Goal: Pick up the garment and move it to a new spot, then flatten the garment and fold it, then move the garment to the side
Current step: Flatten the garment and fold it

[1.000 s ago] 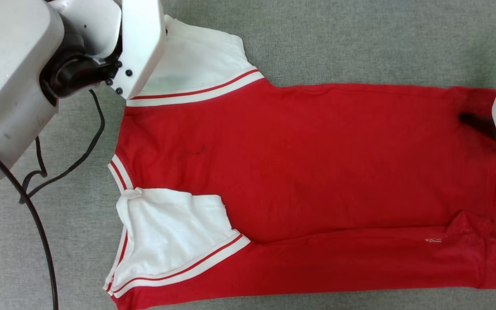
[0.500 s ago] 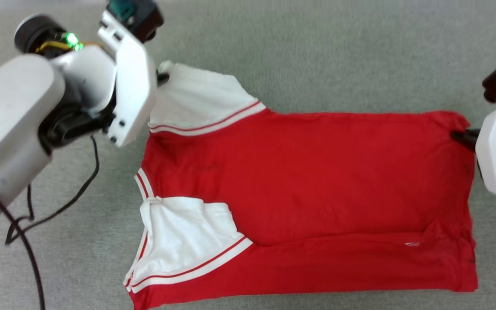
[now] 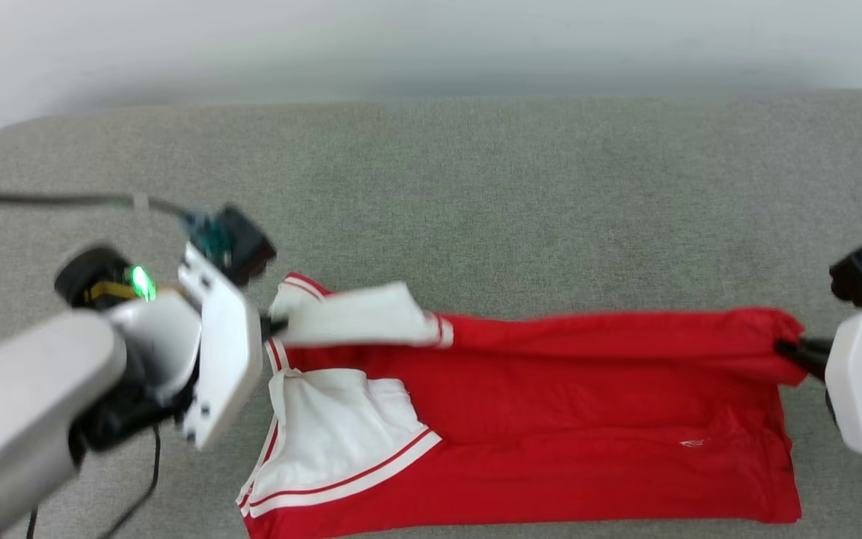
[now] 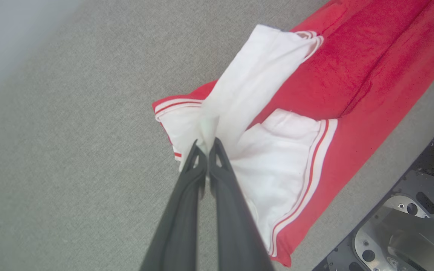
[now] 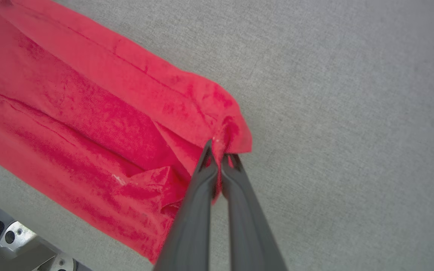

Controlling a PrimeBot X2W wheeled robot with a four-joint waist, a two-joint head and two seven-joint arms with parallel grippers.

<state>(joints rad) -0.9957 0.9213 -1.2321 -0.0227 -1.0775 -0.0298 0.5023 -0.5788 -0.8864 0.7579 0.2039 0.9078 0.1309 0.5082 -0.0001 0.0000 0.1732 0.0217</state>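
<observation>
Grey fabric counter [image 3: 476,187], with the garment [image 3: 551,419] across its near part, plain red face up. The far long edge is lifted off the surface and strung between both arms. The left gripper [image 4: 205,146] is pinched tight on the white sleeve [image 4: 254,75]. The right gripper [image 5: 220,150] is pinched tight on the red hem corner [image 5: 232,128].

Soft matt cloth garment [image 3: 551,389], rough grey woven fabric surface [image 3: 476,187], smooth white plastic arm shell [image 3: 225,367]
</observation>
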